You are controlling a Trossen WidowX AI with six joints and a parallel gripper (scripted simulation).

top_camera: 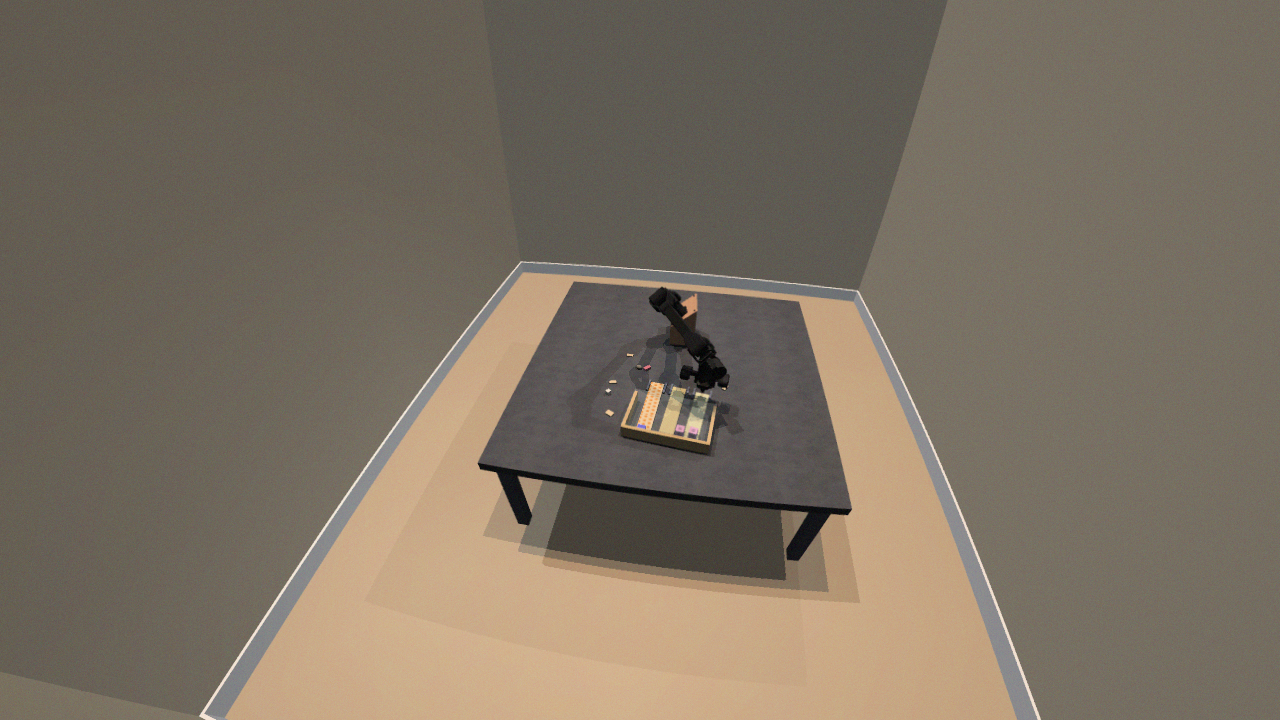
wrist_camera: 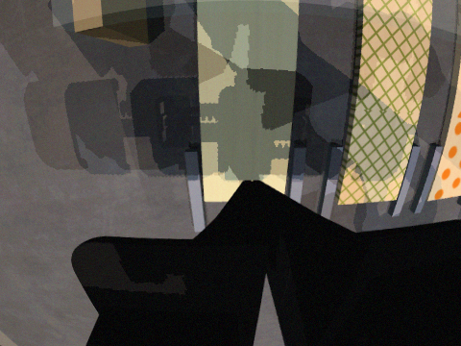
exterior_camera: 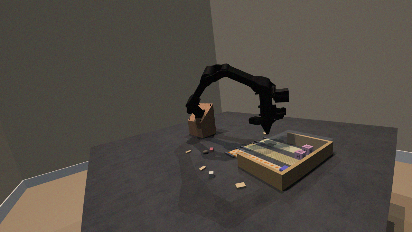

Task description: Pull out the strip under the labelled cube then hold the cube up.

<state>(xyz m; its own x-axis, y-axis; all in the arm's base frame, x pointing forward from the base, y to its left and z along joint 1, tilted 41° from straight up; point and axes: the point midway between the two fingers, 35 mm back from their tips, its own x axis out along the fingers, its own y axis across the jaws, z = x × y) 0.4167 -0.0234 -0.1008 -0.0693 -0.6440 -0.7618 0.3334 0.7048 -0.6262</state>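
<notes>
My gripper (top_camera: 705, 389) (exterior_camera: 267, 133) (wrist_camera: 251, 189) is shut and empty, pointing down over the near end of the plain pale-yellow strip (exterior_camera: 291, 148) (wrist_camera: 209, 189). Beside it lie the green crosshatched strip (exterior_camera: 273, 155) (wrist_camera: 394, 48) and the orange-dotted strip (top_camera: 651, 407) (exterior_camera: 259, 160). Two pink cubes marked H stand at the far side: one pink cube (top_camera: 692, 431) (exterior_camera: 307, 149) by the plain strip's far end, the other pink cube (top_camera: 679, 429) (exterior_camera: 300, 154) nearer the crosshatched strip. A blue cube (top_camera: 641, 427) (exterior_camera: 284, 168) is at the dotted strip's far end. Exact contact under the cubes is unclear.
A wooden three-sided frame (top_camera: 666, 441) (exterior_camera: 308, 162) walls the strips, open towards the arm's base. Thin dark rails (wrist_camera: 194, 192) flank the near strip ends. A transparent sheet seems to cover part of the strips. Small blocks, including a white cube (exterior_camera: 211, 174), lie left of the frame.
</notes>
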